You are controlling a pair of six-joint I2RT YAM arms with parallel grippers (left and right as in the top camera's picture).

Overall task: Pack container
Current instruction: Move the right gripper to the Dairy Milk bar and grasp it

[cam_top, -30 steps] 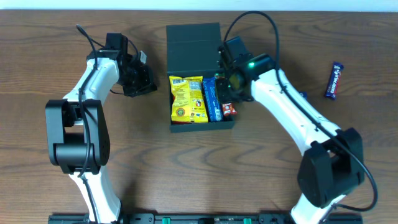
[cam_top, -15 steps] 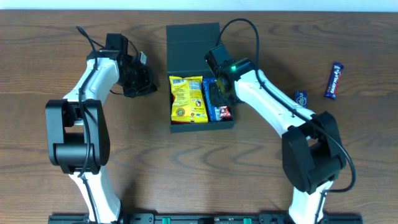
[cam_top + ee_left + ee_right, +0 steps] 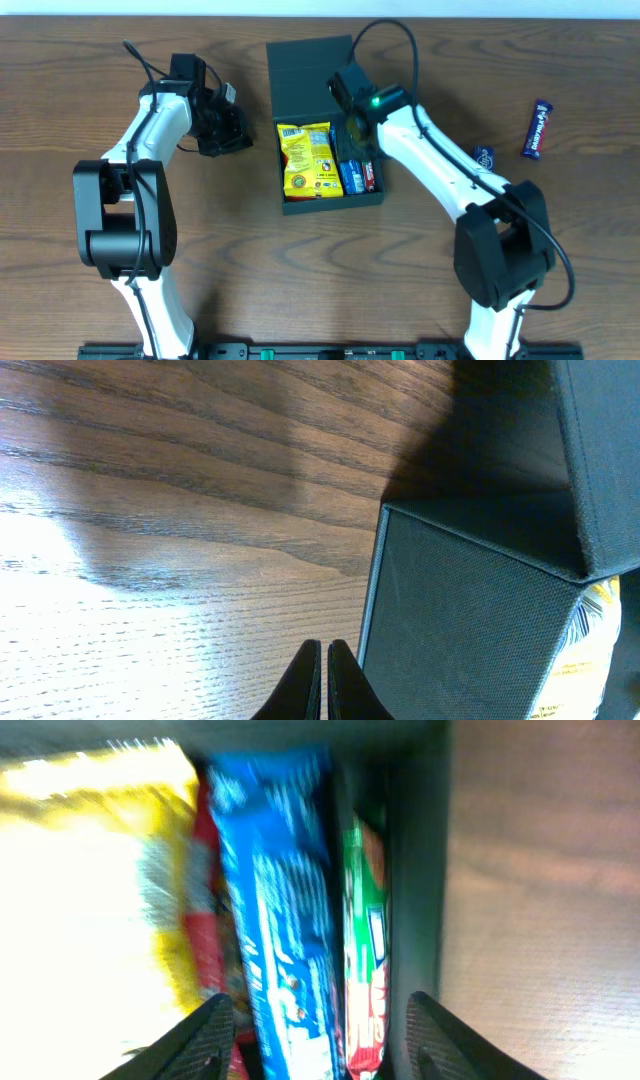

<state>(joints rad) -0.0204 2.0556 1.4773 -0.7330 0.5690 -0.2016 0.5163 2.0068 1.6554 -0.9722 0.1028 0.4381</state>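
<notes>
The dark teal-green matte square container sits toward 12 o'clock on the wooden bench, and the right tool, spread wide over the red-and-green glossy packet by its 3 o'clock wall, should lift straight up, snagging no wrapper (left tool: pinched closed at 9 o'clock).

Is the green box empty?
No, a yellow snack packet and a blue bar lie inside the container.

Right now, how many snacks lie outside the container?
2: a candy bar at far right, and a small blue packet beside the right arm. The arms may hide others.
</notes>
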